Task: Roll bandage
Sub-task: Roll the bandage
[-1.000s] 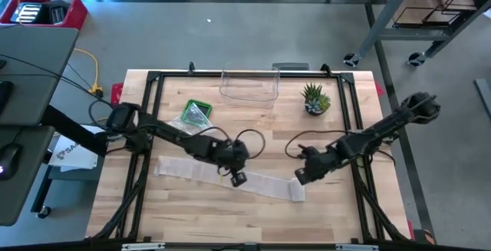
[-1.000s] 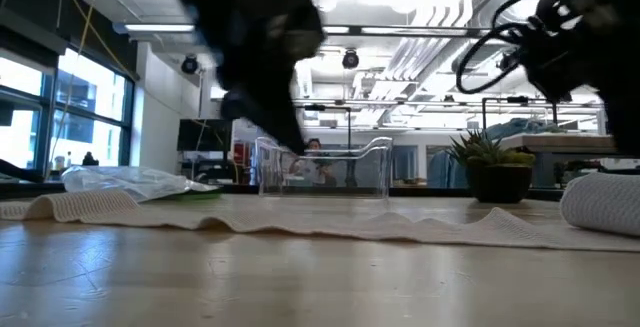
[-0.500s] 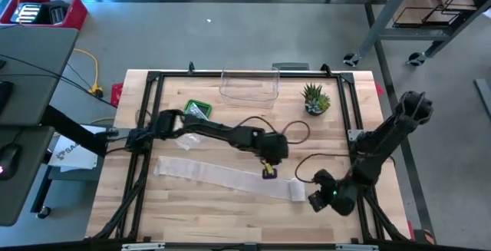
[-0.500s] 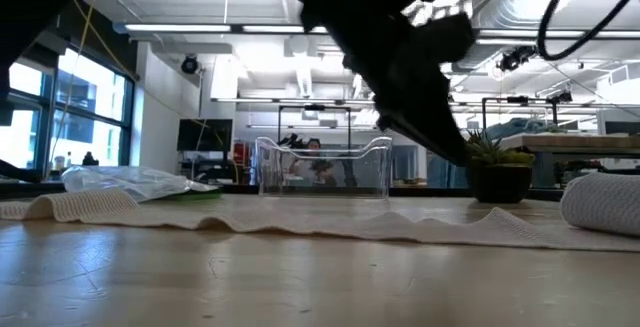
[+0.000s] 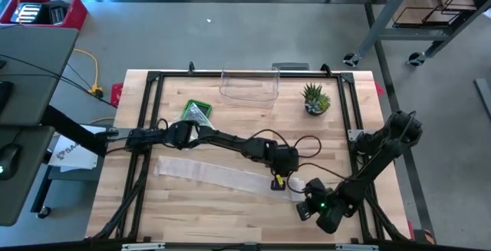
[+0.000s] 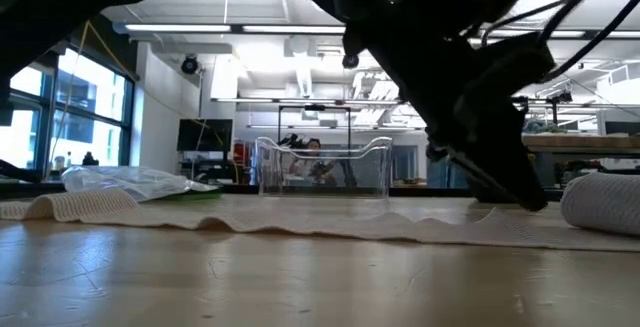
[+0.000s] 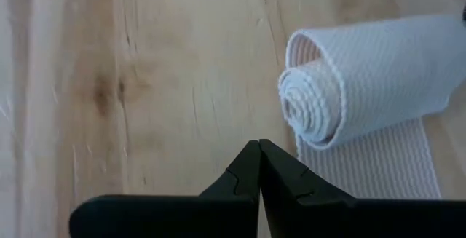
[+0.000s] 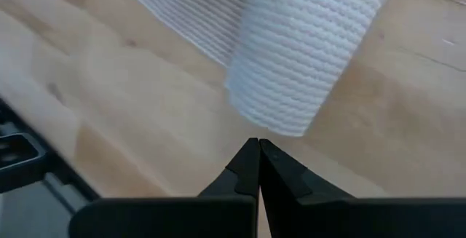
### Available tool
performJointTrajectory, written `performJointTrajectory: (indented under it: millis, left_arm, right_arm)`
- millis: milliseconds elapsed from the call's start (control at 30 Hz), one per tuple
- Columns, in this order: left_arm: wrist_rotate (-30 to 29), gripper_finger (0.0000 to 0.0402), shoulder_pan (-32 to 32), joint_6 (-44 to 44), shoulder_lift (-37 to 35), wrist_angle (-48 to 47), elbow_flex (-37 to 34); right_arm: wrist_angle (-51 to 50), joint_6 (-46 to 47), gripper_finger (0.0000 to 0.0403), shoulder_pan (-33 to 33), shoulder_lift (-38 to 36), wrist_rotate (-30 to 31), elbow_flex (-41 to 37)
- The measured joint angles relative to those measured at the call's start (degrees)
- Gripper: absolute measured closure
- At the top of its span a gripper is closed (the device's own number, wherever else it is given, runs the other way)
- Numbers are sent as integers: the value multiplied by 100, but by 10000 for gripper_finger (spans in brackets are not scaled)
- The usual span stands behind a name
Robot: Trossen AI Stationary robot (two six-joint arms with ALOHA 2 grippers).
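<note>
left wrist view: bandage roll (image 7: 349,85) just beyond closed left hand (image 7: 258,151)

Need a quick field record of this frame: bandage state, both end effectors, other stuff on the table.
bandage: white woven bandage, partly rolled; roll at its right end, the rest laid flat toward the table's left
left end effector: shut, empty, just short of the roll's spiral end
right end effector: shut, empty, near the roll's other end, at the table's front right
table: light wooden table
other items: clear plastic bin, small potted green plant, green tray with clear plastic bag
</note>
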Motion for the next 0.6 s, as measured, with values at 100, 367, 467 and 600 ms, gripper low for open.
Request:
performJointTrajectory:
  millis: [100,367,467,600]
  left_arm:
    - [-45,401,-50,-18,9,158,2]
    - [-116,401,-61,13,9,695,4]
    - [-151,401,-55,24,9,604,4]
    - [-164,401,-55,31,9,597,4]
  right_arm:
    - [55,-5,403,4,125,106,129]
    - [-128,-301,403,-61,183,155,229]
    - [-194,-287,403,-123,185,254,222]
    - [-106,-442,403,-232,185,250,233]
